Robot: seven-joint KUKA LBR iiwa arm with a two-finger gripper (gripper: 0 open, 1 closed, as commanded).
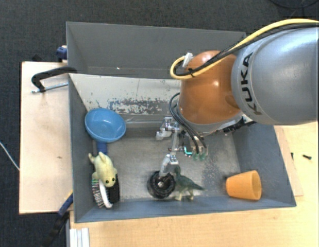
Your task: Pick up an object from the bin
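My gripper [168, 147] hangs low over the middle of the bin floor, open, with nothing between its fingers. One metal fingertip [164, 130] points toward the back wall. The other fingertip [169, 164] sits right at the upper edge of a black round object [160, 185] near the front wall. A small green toy dinosaur [186, 188] lies against the black object's right side.
An orange cup [244, 184] lies on its side at the front right. A blue bowl-shaped scoop [104, 125] rests at the left, with a pale yellow toy animal [104, 170] and a black-and-white brush [103, 193] below it. The arm's orange cover looms over the bin's right half.
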